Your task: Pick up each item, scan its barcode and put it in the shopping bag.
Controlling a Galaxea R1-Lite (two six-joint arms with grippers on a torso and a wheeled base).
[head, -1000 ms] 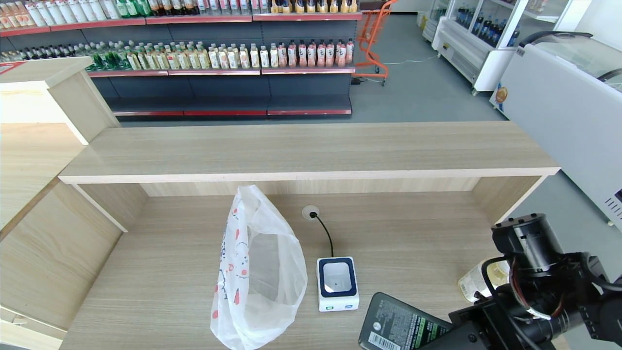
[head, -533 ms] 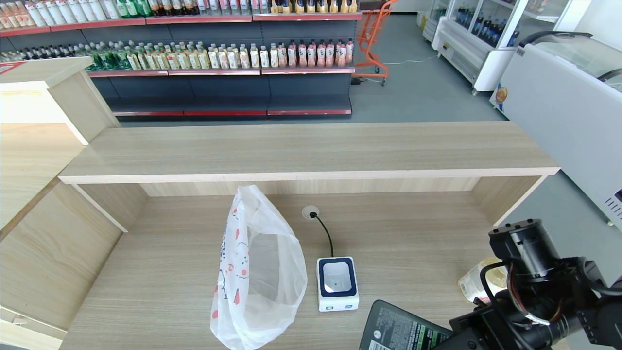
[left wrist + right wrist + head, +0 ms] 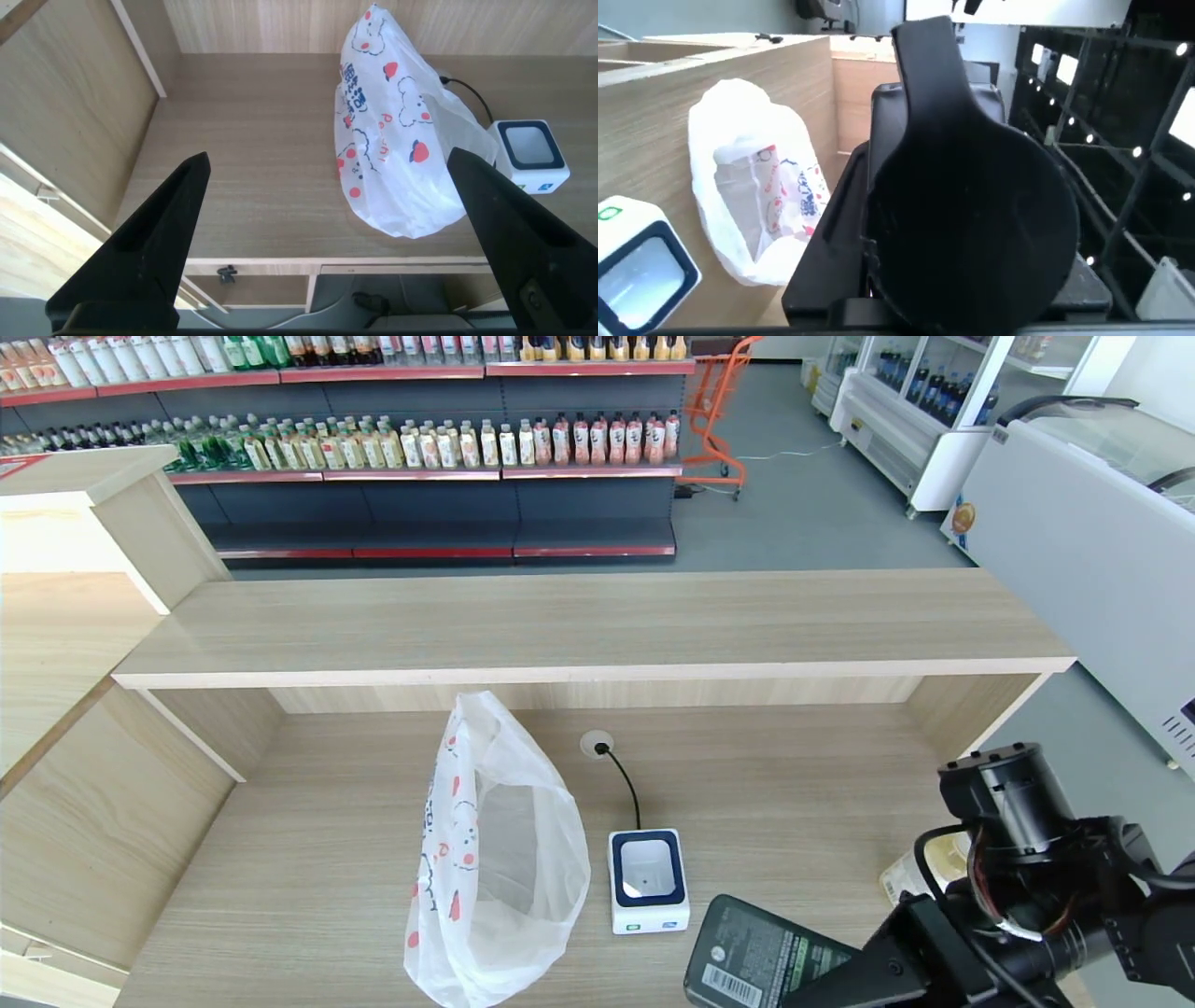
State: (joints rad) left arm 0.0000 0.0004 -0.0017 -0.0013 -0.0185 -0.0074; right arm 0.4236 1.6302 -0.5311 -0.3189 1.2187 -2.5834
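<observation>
A white shopping bag (image 3: 495, 859) with red prints stands open on the wooden desk, and a white barcode scanner (image 3: 649, 880) with a dark-framed window sits just right of it. My right gripper (image 3: 864, 971) is shut on a dark flat pouch (image 3: 761, 959), held well above the desk's front right of the scanner, its barcode facing up. In the right wrist view the pouch (image 3: 971, 187) blocks the middle, with the bag (image 3: 757, 215) and scanner (image 3: 640, 271) beyond. My left gripper (image 3: 336, 247) hangs open over the desk's near edge, short of the bag (image 3: 402, 149).
A pale bottle (image 3: 920, 873) lies on the desk behind my right arm. The scanner's black cable (image 3: 625, 789) runs back to a hole in the desk. A raised counter ledge (image 3: 597, 625) walls the back, and side panels close both ends.
My right arm dipped with the pouch half a second ago, then raised it again and brought it slightly left toward the scanner. The bag and scanner have not moved.
</observation>
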